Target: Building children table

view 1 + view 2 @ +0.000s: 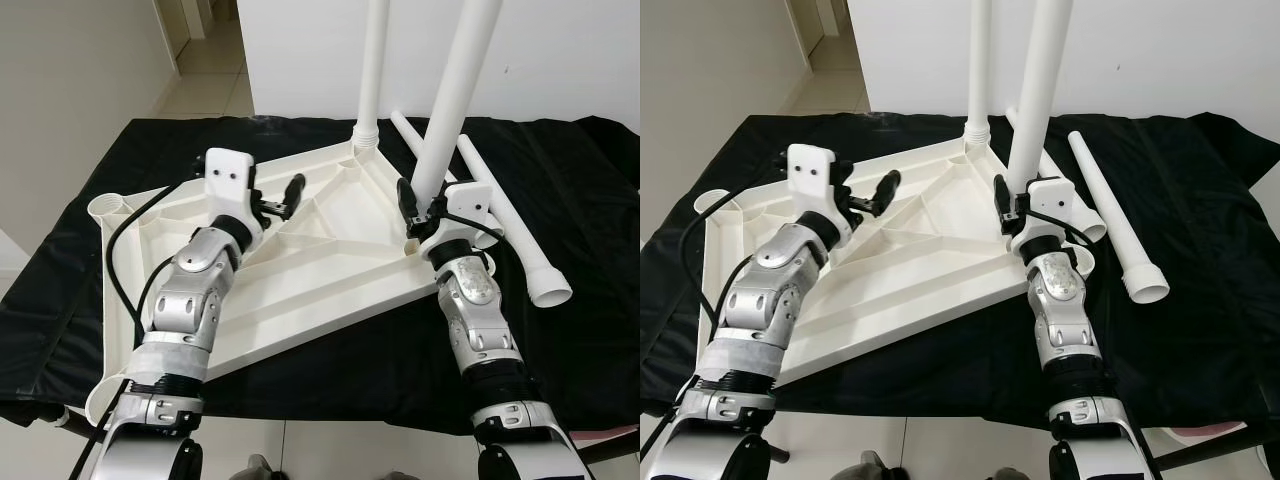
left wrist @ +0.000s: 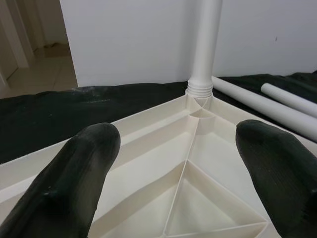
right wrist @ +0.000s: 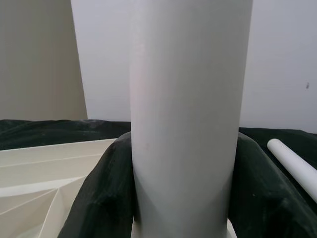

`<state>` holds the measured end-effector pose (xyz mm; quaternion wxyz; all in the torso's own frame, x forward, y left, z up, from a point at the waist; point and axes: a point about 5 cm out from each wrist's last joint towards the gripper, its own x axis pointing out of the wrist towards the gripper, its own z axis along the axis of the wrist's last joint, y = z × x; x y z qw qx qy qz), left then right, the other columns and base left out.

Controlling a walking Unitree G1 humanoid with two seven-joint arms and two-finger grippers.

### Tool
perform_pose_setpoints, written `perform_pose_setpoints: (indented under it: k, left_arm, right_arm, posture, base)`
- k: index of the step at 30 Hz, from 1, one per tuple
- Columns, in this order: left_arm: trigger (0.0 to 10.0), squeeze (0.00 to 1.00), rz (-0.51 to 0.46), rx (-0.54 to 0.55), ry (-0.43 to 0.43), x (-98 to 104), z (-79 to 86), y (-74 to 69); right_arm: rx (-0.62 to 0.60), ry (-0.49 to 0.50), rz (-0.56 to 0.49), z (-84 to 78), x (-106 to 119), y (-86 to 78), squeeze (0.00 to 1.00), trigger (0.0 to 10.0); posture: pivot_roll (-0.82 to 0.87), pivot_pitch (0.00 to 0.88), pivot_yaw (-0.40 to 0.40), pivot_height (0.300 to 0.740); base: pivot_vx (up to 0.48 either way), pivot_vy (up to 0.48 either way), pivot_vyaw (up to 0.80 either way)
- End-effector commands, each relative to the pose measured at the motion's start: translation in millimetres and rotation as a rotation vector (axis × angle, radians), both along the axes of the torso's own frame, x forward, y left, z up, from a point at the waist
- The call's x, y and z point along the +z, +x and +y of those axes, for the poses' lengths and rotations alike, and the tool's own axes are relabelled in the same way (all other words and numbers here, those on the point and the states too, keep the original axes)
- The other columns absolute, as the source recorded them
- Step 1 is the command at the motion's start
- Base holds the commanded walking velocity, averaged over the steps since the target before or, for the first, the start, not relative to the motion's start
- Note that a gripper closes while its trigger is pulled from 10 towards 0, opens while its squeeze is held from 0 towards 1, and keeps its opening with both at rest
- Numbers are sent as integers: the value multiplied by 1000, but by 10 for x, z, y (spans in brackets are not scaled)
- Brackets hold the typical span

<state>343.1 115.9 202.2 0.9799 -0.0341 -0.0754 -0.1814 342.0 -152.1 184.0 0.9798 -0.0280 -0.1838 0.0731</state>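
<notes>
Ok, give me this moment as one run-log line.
right end effector: shut on table leg, upright at tabletop corner | left end effector: open above tabletop | far leg: seated | spare legs: on cloth

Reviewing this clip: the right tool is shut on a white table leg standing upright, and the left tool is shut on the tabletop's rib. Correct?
Not quite. The left tool is open, hovering above the upturned tabletop, as the left wrist view shows. The right tool is indeed shut on the upright white leg.

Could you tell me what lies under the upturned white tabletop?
The tabletop rests on a black cloth that spreads past all its edges. Whatever the cloth itself covers is hidden. Two loose legs lie on the cloth beside it, not underneath.
</notes>
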Motion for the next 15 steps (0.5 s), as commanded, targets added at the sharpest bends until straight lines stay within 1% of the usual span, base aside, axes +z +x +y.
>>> perform_pose_setpoints:
  k: [1, 3, 6, 7, 9, 10, 11, 12, 13, 15]
  left_arm:
    - [10000, 0, 21, 98, 40, -57, 24, 58]
    - [10000, 0, 11, 114, 43, -58, 20, 77]
    - [10000, 0, 11, 137, 34, -59, 45, 88]
    - [10000, 0, 21, 180, 18, -69, 110, 104]
    - [10000, 0, 21, 180, 18, -69, 110, 104]
    - [10000, 0, 23, 198, 1, -78, 154, 103]
    - [10000, 0, 23, 198, 1, -78, 154, 103]
    - [10000, 0, 26, 212, -25, -94, 200, 93]
    - [10000, 0, 34, 226, -68, -124, 255, 62]
    - [10000, 0, 33, 239, -72, -137, 277, 50]
  right_arm:
    - [-2, 14, -7, 81, 35, 41, 0, 10000]
    - [6, 24, -6, 124, 35, 43, 0, 10000]
    - [9, 26, -7, 137, 30, 37, 0, 10000]
    - [15, 33, -7, 148, 21, 29, 0, 10000]
    - [15, 33, -7, 148, 21, 29, 0, 10000]
    - [18, 31, -6, 146, 10, 18, 0, 10000]
    - [18, 31, -6, 146, 10, 18, 0, 10000]
    - [18, 32, -8, 128, -3, -3, 0, 10000]
    - [-12, 12, -11, 69, -30, -49, 0, 10000]
    - [-26, 9, -10, 44, -46, -65, 0, 10000]
  posture:
    - [-113, 6, 83, 740]
    - [-111, 12, 73, 740]
    - [-110, 21, 66, 740]
    - [-110, 22, 65, 740]
    - [-110, 22, 65, 740]
    - [-108, 25, 62, 740]
    - [-108, 25, 62, 740]
    - [-108, 26, 62, 740]
    - [-109, 32, 66, 740]
    - [-109, 32, 67, 740]
  base:
    - [0, 0, 0]
    - [0, 0, 0]
    - [0, 0, 0]
    - [0, 0, 0]
    - [0, 0, 0]
    - [0, 0, 0]
    - [0, 0, 0]
    - [0, 0, 0]
    - [0, 0, 0]
    - [0, 0, 0]
